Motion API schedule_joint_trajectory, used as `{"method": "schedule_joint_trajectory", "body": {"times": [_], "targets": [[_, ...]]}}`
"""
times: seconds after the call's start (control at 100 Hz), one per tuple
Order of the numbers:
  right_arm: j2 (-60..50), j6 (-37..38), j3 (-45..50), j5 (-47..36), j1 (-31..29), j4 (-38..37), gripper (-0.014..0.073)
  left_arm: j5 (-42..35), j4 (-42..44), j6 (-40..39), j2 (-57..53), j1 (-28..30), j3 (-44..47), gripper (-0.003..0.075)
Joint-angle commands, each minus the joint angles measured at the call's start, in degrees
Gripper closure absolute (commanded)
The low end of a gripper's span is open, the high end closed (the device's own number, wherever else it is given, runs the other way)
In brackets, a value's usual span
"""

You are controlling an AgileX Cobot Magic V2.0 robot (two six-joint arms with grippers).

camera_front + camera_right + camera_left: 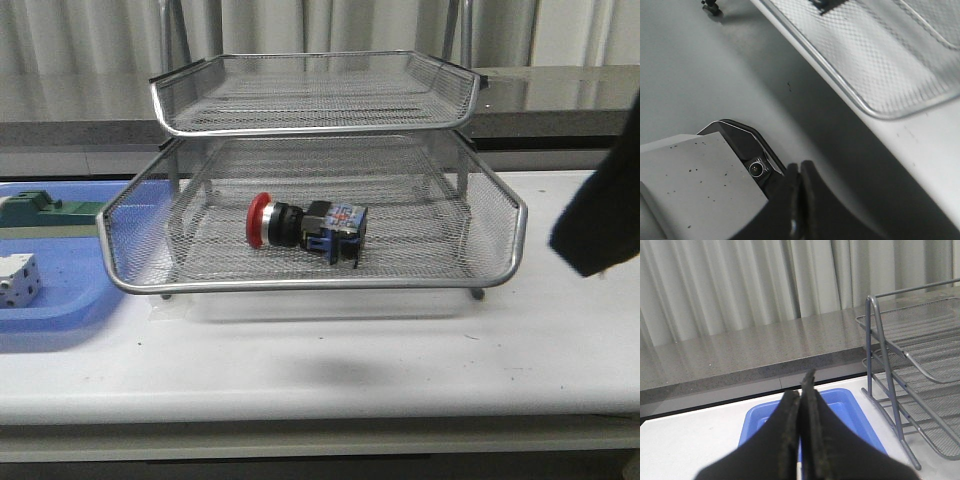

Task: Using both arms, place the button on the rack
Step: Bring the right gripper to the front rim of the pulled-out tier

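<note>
The button point(305, 225), with red head, silver collar, black body and blue-black rear block, lies on its side in the pulled-out bottom tray of the silver wire-mesh rack point(320, 285). The rack also shows in the left wrist view point(920, 370) and the right wrist view point(875, 65). My right gripper point(800, 172) is shut and empty above the table, right of the rack; in the front view only a dark part of that arm point(605, 210) shows. My left gripper point(802, 390) is shut and empty above the blue tray point(840, 400).
A blue plastic tray point(60, 290) sits left of the rack, holding a white block with dark holes point(18, 278) and a green and cream block point(40, 210). A grey counter point(740, 350) and curtains run behind the table. A grey base with a lens point(757, 169) lies under my right gripper.
</note>
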Motion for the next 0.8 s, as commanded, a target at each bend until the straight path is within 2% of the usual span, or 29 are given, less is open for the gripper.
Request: {"method": "schedule_joint_trajectory", "body": {"times": [0.0,0.15,0.29,0.56,0.79], "targets": [[1.7,-1.7,-1.8,-7.8,4.4,-0.4,0.0656,-4.4,-0.8,-0.5,0.5,0.1,-1.5,0.0741],[6.9,-1.7,-1.8,-14.7,12.1,-5.7,0.0651,-4.4,-0.8,-0.5,0.5,0.1,-1.5,0.0741],[11.2,-1.7,-1.8,-20.4,16.4,-8.2,0.0651,-4.4,-0.8,-0.5,0.5,0.1,-1.5,0.0741],[18.1,-1.7,-1.8,-32.1,17.8,-10.1,0.0651,-4.4,-0.8,-0.5,0.5,0.1,-1.5,0.0741],[22.9,-1.7,-1.8,-36.1,19.0,-12.1,0.0651,-4.4,-0.8,-0.5,0.5,0.1,-1.5,0.0741]]}}
